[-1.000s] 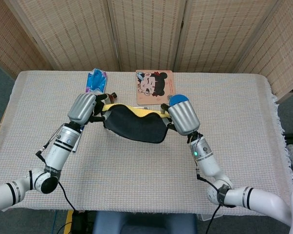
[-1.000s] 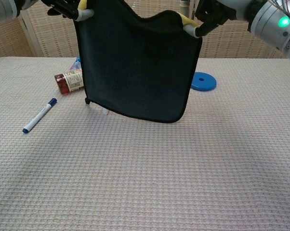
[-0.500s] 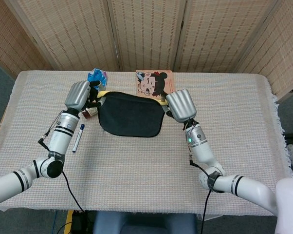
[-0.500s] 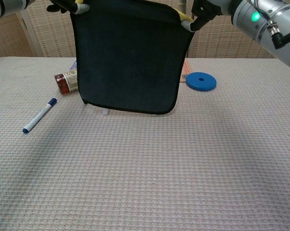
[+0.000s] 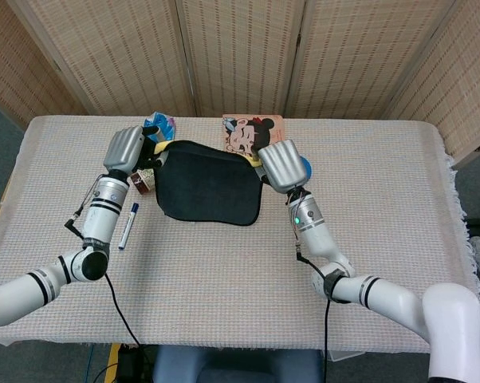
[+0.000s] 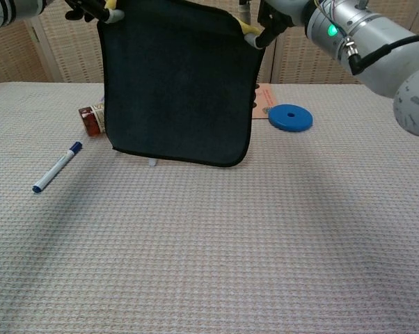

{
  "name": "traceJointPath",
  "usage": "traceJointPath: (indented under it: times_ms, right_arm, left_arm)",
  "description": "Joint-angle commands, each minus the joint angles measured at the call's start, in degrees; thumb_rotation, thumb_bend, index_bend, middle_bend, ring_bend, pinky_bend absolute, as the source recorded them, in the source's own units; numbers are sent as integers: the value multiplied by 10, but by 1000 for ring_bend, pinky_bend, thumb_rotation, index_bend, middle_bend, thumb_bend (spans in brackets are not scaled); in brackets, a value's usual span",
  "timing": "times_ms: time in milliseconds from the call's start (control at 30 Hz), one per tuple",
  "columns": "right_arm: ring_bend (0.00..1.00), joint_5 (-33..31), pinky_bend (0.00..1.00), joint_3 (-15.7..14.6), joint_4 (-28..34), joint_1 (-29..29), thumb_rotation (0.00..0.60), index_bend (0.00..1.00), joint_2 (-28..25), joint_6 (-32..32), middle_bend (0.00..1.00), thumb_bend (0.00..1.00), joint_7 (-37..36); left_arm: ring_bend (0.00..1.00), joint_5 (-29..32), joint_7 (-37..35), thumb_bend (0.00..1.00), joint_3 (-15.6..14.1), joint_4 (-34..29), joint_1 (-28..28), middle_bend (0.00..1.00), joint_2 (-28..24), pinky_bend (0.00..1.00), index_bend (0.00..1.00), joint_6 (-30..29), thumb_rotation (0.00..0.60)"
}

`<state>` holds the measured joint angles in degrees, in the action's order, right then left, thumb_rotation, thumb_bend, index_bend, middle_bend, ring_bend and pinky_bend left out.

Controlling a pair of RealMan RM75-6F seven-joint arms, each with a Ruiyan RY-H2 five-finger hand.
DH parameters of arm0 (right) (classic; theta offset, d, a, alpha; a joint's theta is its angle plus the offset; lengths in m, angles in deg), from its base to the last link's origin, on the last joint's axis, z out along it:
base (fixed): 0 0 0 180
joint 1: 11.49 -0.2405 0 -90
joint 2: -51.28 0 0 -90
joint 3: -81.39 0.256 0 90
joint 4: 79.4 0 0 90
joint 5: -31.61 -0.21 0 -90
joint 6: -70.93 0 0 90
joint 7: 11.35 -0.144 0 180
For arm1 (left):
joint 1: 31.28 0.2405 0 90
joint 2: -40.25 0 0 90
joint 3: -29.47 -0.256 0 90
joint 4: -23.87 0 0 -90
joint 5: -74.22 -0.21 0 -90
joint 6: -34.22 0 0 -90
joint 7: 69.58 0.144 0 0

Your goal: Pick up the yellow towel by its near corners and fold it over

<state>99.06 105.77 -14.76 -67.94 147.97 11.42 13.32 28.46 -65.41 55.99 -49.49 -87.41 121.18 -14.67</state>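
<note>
The towel hangs as a dark sheet with a thin yellow edge showing at its top. My left hand pinches its upper left corner and my right hand pinches the upper right corner. In the chest view the towel drops from the left hand and the right hand at the top of the frame. Its lower edge hangs just at the tablecloth; I cannot tell whether it touches.
A blue pen lies at the left on the tablecloth. A small red bottle lies behind the towel's left edge. A blue disc and a cartoon picture board lie at the far right of the towel; a blue packet is far left.
Both hands have carried the towel away from me toward the far side of the table. The right hand has shifted left, and the sheet now hangs flatter and further back.
</note>
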Motion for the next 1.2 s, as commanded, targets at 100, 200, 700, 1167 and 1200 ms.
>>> traceJointPath:
  times_ms: [100, 200, 700, 1167, 1200]
  right_arm:
    - [999, -8, 1000, -1, -25, -15, 600, 750, 10, 5, 985, 408, 12]
    - [1000, -19, 1000, 1, -37, -21, 600, 750, 15, 10, 982, 403, 15]
    - [1000, -74, 1000, 3, -71, -36, 600, 238, 31, 33, 946, 334, 38]
    - [997, -66, 1000, -19, -11, -10, 600, 53, -8, 16, 931, 280, 27]
    - [995, -64, 1000, -23, -2, -4, 600, 53, -16, 14, 928, 280, 25]
  left_arm:
    - [743, 2, 2, 449, -4, 10, -4, 929, 4, 897, 583, 3, 600]
    - [729, 7, 5, 448, -4, 17, -9, 912, 9, 892, 580, 4, 600]
    - [404, 80, 81, 321, -19, 73, -55, 511, 44, 796, 346, 36, 600]
    - [0, 138, 93, 134, -17, 70, -59, 0, 35, 307, 15, 43, 600]
    - [0, 136, 90, 134, -18, 67, -54, 0, 30, 307, 16, 41, 600]
